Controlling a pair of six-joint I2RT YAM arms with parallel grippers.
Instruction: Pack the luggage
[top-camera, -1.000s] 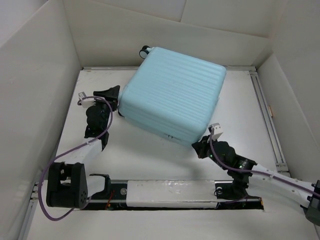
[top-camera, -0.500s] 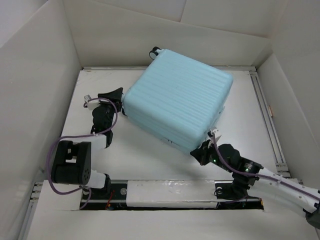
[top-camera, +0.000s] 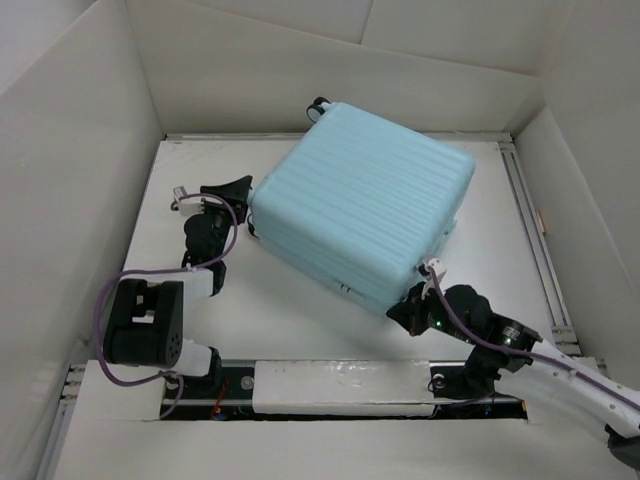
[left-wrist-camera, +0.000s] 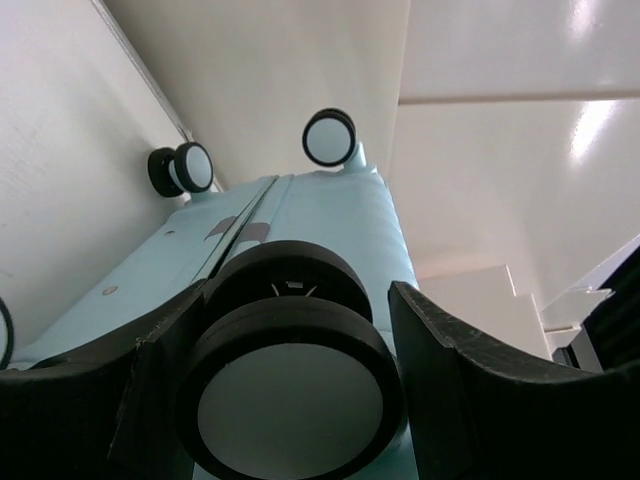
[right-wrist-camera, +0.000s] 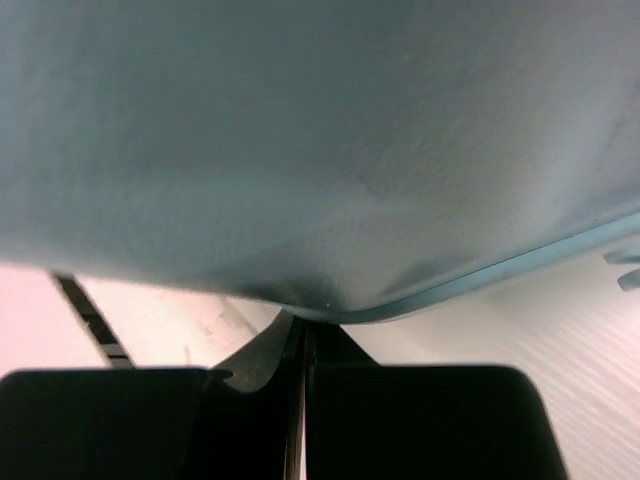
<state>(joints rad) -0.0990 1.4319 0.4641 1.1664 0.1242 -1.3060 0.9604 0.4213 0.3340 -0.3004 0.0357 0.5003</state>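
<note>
Right end effector (top-camera: 408, 312), fingers pressed shut, sits against the near corner of the closed luggage (top-camera: 360, 205) lying just beyond it on the surface (top-camera: 270, 310), probably to push it, while left end effector (top-camera: 238, 192) is closed on a caster wheel (left-wrist-camera: 290, 400), likely bracing that corner.
</note>
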